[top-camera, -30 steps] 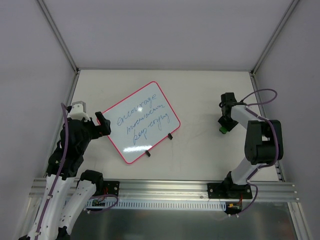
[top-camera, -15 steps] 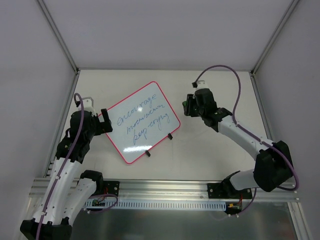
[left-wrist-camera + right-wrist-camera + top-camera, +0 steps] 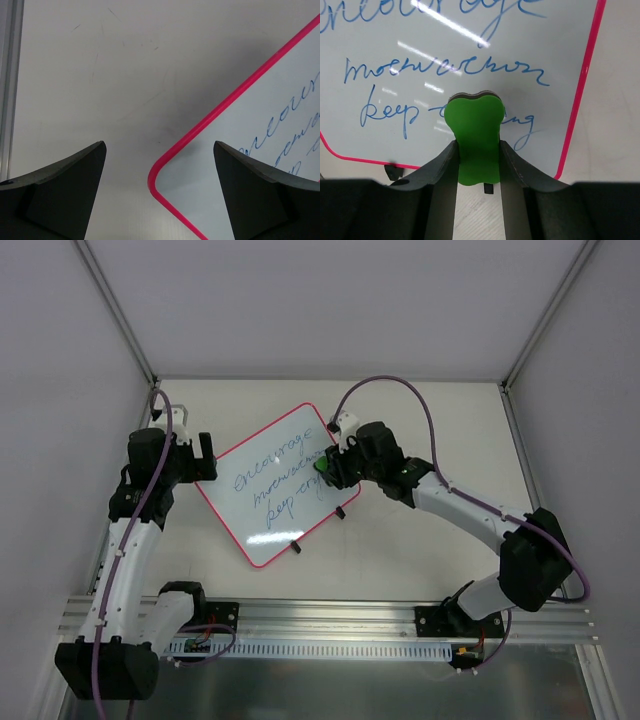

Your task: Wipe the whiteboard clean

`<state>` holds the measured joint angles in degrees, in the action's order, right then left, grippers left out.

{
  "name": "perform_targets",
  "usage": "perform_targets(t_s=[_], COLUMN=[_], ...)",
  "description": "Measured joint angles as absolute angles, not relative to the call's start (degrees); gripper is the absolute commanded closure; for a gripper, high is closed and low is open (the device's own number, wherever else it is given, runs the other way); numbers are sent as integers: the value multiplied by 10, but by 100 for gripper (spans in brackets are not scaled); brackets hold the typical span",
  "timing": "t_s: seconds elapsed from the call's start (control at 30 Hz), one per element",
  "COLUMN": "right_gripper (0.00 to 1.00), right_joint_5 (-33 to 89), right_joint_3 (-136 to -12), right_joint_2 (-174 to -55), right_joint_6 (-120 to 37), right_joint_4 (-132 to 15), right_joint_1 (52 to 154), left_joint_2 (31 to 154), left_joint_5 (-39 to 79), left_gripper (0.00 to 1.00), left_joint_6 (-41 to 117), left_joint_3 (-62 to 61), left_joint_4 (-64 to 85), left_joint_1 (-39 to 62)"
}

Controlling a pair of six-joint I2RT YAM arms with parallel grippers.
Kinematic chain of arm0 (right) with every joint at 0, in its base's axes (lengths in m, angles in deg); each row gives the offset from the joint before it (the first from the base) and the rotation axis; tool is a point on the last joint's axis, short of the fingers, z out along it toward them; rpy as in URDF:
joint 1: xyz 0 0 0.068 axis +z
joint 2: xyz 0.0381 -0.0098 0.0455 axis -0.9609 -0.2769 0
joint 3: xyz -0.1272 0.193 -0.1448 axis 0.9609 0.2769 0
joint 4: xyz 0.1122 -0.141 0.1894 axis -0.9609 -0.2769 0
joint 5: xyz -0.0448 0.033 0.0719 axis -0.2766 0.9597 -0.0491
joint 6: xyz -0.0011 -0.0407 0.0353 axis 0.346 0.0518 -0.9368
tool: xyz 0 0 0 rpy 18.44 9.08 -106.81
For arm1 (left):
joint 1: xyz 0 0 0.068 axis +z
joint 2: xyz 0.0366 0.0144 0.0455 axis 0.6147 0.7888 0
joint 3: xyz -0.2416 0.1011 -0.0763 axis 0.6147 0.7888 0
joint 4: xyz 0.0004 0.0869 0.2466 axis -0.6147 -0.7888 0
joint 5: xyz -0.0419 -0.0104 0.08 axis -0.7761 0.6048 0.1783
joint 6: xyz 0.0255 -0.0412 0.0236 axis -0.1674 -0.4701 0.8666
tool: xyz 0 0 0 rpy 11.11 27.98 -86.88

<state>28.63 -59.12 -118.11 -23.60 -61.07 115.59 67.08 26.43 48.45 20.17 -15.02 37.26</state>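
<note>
While over whiteboard (image 3: 255, 525), eraser (image 3: 472, 145) inside rim (image 3: 579, 90)

the whiteboard (image 3: 445, 55) has a smooth, glossy white face (bright streaks of light glare off it), and its pink rim (image 3: 220, 107) looks like shiny plastic. the green eraser (image 3: 472, 135) looks matt and soft, like foam. the left gripper (image 3: 159, 145) is dull, dark plastic by its look. the table (image 3: 100, 75) is matt off-white, finely scratched. the rail (image 3: 330, 615) looks like brushed metal.

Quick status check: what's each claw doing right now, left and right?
Left claw: open, holding nothing, beside the whiteboard's corner.
Right claw: closed on the green eraser, over the whiteboard's writing.
</note>
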Motion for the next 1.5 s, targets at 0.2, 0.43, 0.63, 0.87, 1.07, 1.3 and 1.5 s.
perform_targets(t_s=[0.2,0.43,0.63,0.87,1.07,1.3,1.5], right_gripper=[100,100,100,100,100,100,100], right_joint_5=[301,299,296,296,296,290,273], right_joint_3=[-607,-625,-642,-651,-663,-680,-695], right_joint_2=[-1183,-1199,-1213,-1222,-1234,-1245,-1258], right_joint_6=[-221,-214,-208,-205,-201,-196,-196], right_joint_4=[-603,-603,-603,-603,-603,-602,-596], right_joint_1=[1168,1188,1198,1199,1200,1200,1200], left_joint_2=[732,778,811,850,877,882,882], left_joint_5=[204,117,56,2,-45,-71,-81], left_gripper=[19,33,41,58,60,68,84], left_joint_6=[503,530,563,581,589,594,599], left_joint_3=[176,149,145,121,118,118,118], left_joint_4=[-144,-137,-135,-133,-131,-132,-131], left_joint_1=[415,429,429,429,429,429,429])
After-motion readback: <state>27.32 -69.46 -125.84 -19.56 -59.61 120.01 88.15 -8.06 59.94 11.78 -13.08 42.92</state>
